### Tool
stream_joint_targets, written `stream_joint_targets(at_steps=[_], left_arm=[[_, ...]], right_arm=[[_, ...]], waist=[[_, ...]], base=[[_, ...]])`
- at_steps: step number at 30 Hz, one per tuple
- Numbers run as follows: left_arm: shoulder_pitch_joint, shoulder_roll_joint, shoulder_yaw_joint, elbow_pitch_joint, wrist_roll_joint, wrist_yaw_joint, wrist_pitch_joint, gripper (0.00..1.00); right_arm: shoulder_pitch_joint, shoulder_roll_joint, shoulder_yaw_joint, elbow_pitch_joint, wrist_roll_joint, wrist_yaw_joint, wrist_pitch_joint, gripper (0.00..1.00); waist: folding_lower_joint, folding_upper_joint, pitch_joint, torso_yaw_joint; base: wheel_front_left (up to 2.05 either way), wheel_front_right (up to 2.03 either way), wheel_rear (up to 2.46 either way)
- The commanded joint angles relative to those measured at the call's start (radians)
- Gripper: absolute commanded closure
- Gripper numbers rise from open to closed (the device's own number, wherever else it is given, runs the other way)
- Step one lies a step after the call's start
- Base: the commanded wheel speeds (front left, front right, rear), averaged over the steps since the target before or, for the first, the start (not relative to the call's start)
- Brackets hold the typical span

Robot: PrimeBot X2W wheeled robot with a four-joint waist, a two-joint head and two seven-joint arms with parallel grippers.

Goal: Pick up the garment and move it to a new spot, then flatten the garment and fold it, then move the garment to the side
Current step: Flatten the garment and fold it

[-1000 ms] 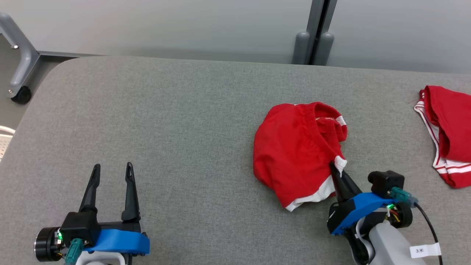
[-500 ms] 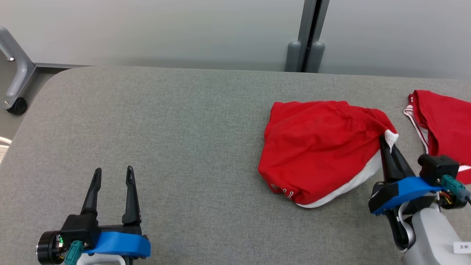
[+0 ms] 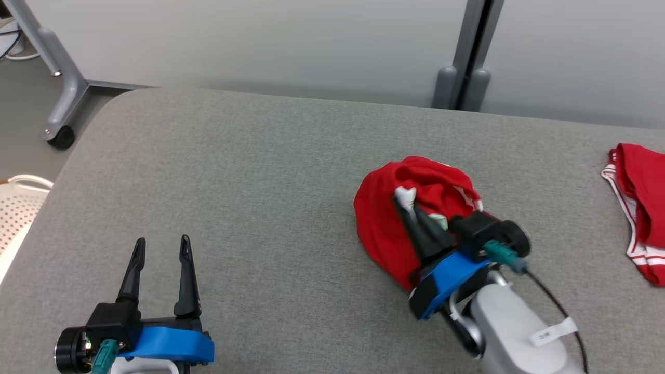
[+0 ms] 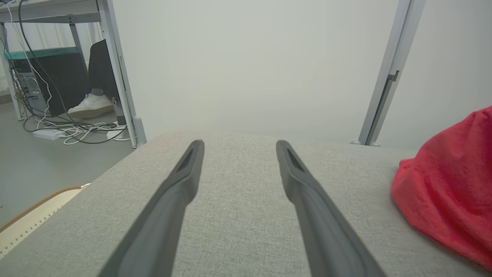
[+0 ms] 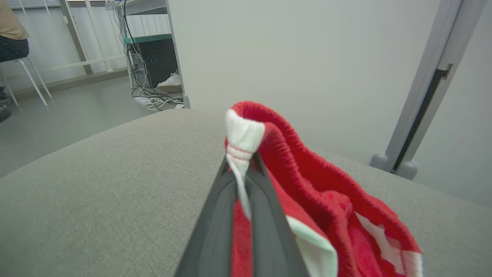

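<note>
A white perforated basket (image 3: 14,208) sits off the table (image 3: 234,166) at 9 o'clock, mostly cut off, so I cannot tell what it holds. The garment (image 3: 382,228), red with white trim, lies bunched in a mound on the grey table, toward 3 o'clock from its middle. The heap is taller than wide in the head view, its long axis running roughly 12 to 6, though it is too crumpled to give it a clear heading. The right gripper (image 3: 402,200) has its fingers pressed together on the white hem (image 5: 244,134), which bulges just past the tips while the red cloth trails back under the wrist. That arm comes in from 5 o'clock, fingers angled toward 11. The left gripper (image 3: 161,243) rests low near 7 o'clock, well apart from the garment, its fingers spread with nothing between them, pointing to 12. A second garment (image 3: 641,202), red with white stripes, lies at the far 3 o'clock edge.
</note>
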Motion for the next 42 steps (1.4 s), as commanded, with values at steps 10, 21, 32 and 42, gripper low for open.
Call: stream_joint_targets(at_steps=[10, 21, 32, 42], left_arm=[[-0.014, -0.001, -0.016, 0.005, -0.026, 0.011, -0.004, 0.00], [-0.022, -0.001, -0.038, 0.008, -0.042, 0.028, -0.004, 0.00], [-0.008, -0.001, -0.034, 0.010, -0.032, 0.033, -0.004, 0.00], [0.029, -0.001, -0.003, -0.006, -0.012, 0.023, -0.004, 0.00]], right_arm=[[-0.043, 0.011, 0.397, 0.089, 0.164, 0.000, -0.003, 1.00], [-0.040, 0.012, 0.653, 0.139, 0.297, 0.000, -0.003, 0.00], [0.018, 0.013, 0.582, 0.093, 0.233, 0.000, -0.003, 0.00], [0.186, -0.072, 0.168, -0.030, 0.090, 0.000, -0.003, 0.00]], waist=[[0.0000, 0.0000, 0.029, 0.057], [0.0000, 0.0000, 0.044, 0.042], [0.0000, 0.0000, 0.015, -0.014], [0.0000, 0.0000, -0.020, -0.071]], base=[[0.00, 0.00, 0.00], [0.00, 0.00, 0.00], [0.00, 0.00, 0.00], [0.00, 0.00, 0.00]])
